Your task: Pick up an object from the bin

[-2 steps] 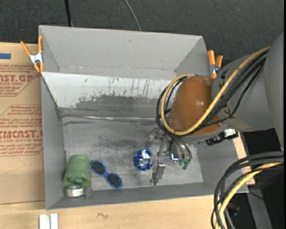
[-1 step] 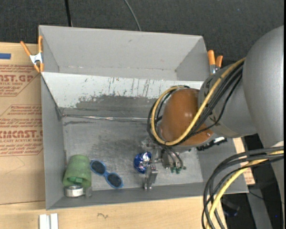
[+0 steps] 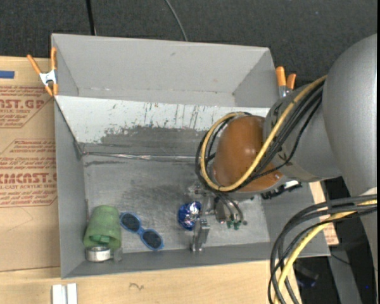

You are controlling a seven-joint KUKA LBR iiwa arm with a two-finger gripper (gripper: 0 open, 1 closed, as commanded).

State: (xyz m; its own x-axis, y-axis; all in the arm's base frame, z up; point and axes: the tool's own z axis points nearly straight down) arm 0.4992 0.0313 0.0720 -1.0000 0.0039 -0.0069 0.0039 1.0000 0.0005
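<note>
Just left of the gripper, one small shiny blue ball lies on the floor of the grey bin. Whether the gripper is open or closed, or grips anything, cannot be told. Farther left of the gripper lie one pair of blue toy glasses, then one green lump against one silver cap.

Bin: quantity one; contents by kind as follows; green cup-shaped item: one; round silver cap: one, touching the green item, and whether it is attached cannot be told; pair of blue toy sunglasses: one; small shiny blue object: one; loose items: four.
</note>
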